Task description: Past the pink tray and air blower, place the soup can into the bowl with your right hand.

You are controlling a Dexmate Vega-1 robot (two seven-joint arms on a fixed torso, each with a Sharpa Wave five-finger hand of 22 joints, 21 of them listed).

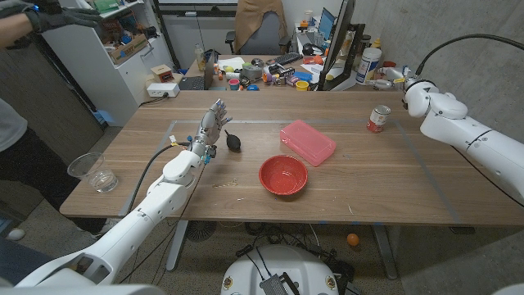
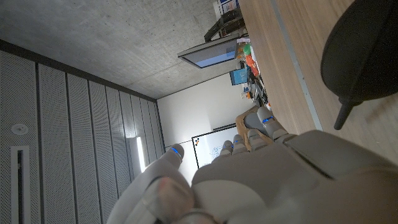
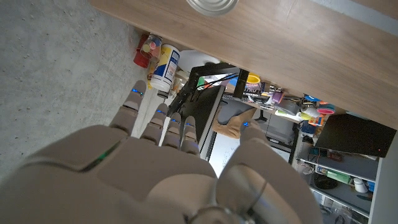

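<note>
The soup can, red and white, stands upright on the right part of the wooden table; its lid also shows in the right wrist view. My right hand hovers past the can near the table's far edge, fingers apart, holding nothing. The red bowl sits empty at the middle front. The pink tray lies just behind it. The black air blower lies left of the tray. Beside the blower my left hand stands with fingers raised and spread, empty.
A clear glass cup sits at the table's left front corner. A cluttered desk with a monitor and bottles stands behind the far edge. A person is at the left edge, a gloved hand above.
</note>
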